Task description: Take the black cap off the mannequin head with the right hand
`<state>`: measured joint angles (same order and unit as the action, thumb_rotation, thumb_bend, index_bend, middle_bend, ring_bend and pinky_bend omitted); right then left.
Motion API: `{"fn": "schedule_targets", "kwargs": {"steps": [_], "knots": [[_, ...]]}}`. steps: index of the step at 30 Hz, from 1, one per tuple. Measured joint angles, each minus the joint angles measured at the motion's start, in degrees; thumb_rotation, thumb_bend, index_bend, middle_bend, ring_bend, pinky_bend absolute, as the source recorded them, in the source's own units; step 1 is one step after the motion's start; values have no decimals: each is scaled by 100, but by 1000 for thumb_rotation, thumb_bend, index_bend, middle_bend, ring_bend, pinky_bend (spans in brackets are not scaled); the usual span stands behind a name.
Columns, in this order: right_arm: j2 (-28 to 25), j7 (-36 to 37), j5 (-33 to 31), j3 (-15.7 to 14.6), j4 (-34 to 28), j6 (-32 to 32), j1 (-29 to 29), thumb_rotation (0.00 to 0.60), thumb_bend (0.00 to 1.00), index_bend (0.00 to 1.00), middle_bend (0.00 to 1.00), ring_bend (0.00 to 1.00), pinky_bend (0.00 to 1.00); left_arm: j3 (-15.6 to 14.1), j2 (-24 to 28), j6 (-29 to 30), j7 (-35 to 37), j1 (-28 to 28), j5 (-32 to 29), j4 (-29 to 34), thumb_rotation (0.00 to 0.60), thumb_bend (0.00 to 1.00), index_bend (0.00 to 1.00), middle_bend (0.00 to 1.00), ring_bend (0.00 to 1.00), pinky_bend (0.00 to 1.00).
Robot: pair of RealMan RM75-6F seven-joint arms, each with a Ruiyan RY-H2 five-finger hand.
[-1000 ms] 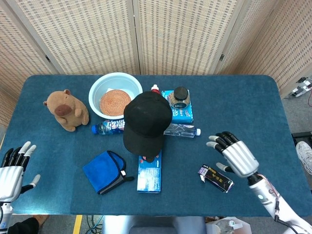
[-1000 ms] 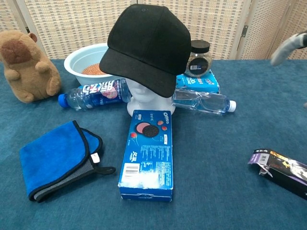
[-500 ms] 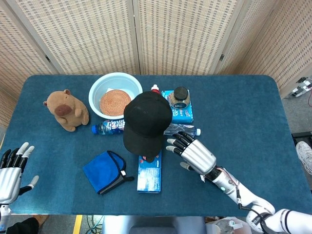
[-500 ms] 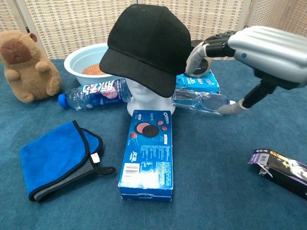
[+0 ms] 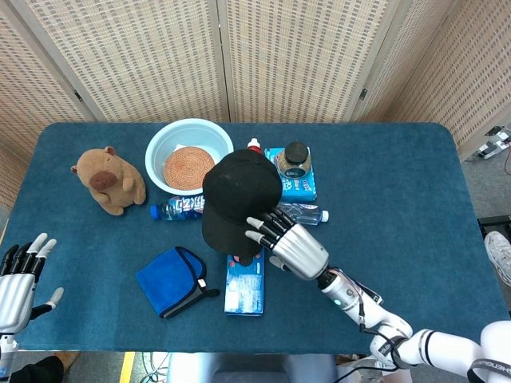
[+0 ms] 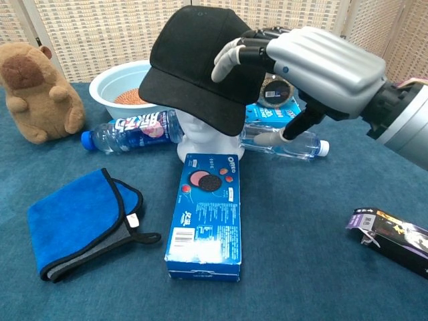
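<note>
Blue table (image 5: 415, 191): one black cap (image 6: 200, 63), two bottles.

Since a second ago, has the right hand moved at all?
Yes. The right hand has swung left across the table, away from the black snack packet, and now reaches over the black cap on the mannequin head.

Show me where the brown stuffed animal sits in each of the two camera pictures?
Head view: the brown stuffed animal sits at the left, beside the pale blue bowl.
Chest view: it fills the upper left corner, partly cut off.
Shared landmark: the pale blue bowl just to its right.
</note>
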<state>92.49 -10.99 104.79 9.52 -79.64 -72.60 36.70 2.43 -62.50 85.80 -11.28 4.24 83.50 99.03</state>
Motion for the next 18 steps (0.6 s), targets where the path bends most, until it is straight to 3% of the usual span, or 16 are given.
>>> {"fn": "schedule_targets", "kwargs": {"steps": [18], "knots": [[387, -190, -128, -159, 406, -170, 205, 600, 0, 225, 155, 87, 108, -13, 82, -91, 29, 14, -43, 91, 600, 241, 101, 41, 65, 0]]}}
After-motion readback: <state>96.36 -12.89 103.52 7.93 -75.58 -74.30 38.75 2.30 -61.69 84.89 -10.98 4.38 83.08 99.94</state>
